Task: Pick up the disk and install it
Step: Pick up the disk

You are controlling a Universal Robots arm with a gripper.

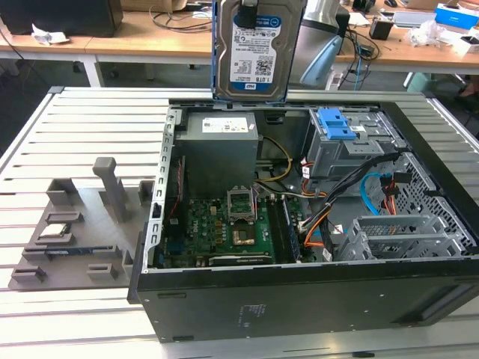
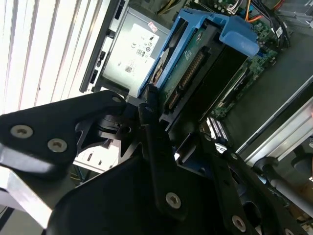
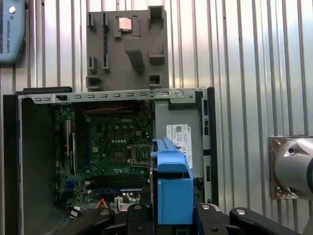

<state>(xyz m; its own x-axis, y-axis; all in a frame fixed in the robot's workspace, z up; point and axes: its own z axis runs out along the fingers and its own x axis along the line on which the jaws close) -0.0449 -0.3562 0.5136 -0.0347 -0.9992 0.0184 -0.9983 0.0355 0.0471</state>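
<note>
Now the jaws are clenched on the disk: it hangs straight down from them, long axis vertical, over the open computer case, whose blue-latched drive cage sits lower, off to one side.

Bright light glares off the slatted table.

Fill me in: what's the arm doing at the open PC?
The gripper is shut on the disk, holding it upright in the air over the far side of the open computer case. The disk is not yet in a bay. A grey parts fixture sits beside the case, on the exterior view's left.
</note>
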